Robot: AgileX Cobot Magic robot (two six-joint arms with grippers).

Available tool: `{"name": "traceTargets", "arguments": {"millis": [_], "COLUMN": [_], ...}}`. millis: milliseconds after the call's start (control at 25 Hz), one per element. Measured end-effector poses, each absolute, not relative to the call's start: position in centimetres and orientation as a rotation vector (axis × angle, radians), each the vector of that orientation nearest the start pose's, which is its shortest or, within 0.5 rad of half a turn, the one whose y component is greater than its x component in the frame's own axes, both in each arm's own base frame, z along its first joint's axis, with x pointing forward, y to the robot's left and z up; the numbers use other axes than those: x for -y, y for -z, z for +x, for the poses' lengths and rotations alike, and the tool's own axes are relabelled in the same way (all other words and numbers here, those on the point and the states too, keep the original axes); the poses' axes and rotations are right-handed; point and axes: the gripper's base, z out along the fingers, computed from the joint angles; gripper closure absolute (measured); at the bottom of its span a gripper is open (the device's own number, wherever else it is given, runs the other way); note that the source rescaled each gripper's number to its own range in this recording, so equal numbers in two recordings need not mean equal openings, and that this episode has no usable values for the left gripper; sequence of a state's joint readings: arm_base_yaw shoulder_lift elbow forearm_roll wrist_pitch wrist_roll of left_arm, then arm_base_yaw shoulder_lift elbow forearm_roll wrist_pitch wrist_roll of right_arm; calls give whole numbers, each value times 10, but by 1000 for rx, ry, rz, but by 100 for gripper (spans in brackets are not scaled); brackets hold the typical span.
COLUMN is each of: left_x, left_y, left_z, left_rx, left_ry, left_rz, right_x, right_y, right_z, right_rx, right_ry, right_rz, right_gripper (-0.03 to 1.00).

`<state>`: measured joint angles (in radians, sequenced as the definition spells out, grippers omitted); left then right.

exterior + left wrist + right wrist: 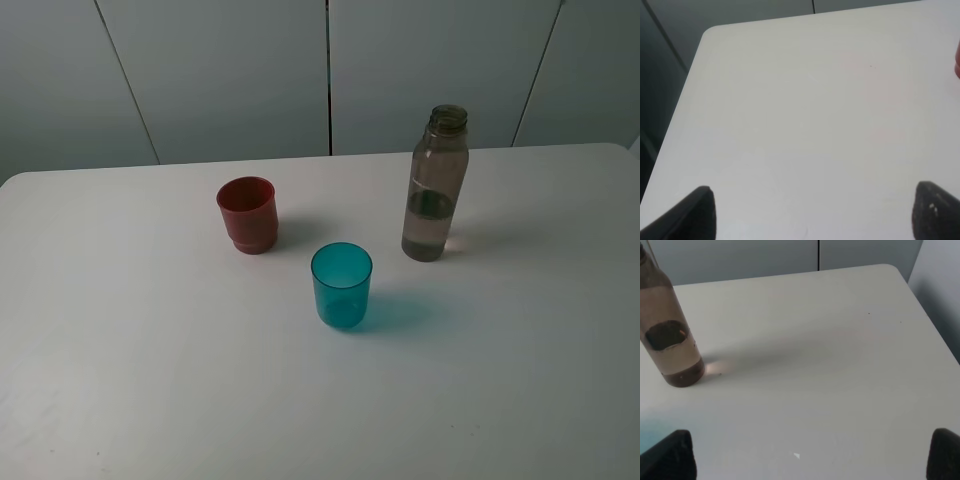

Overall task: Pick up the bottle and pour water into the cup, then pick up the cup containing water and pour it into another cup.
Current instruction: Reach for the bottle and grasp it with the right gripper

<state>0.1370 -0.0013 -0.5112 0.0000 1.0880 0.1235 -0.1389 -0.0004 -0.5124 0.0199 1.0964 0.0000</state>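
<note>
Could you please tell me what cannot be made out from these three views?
Red cup: only a sliver in the left wrist view; the frame edge cuts it off.
Bottle: neck cut off by the right wrist view's edge.
Teal cup: any water inside too faint to tell in the high view.
Left pincer, right pincer: only fingertips show; the rest lies beyond the wrist views' edges.

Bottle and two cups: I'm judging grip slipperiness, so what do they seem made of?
Bottle: likely smooth translucent grey-brown plastic; liquid shows through. Teal cup: glossy translucent plastic, probably; its shadow is tinted. Red cup: opaque plastic, apparently; duller sheen.
</note>
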Motion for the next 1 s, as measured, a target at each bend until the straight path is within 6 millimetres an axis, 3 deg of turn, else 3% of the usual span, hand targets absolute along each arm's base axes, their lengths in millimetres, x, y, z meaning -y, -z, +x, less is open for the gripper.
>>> {"name": "traceTargets", "arguments": {"millis": [1000], "left_x": [1], "left_y": [-278], "left_z": [-7], "left_rx": [-2063], "left_ry": [-161], "left_rz": [-14], "right_x": [-3], "right_y": [-278], "right_z": [-8], "right_rx": [-2063], "right_ry": [62], "right_rz": [142], "right_gripper": [-3]}}
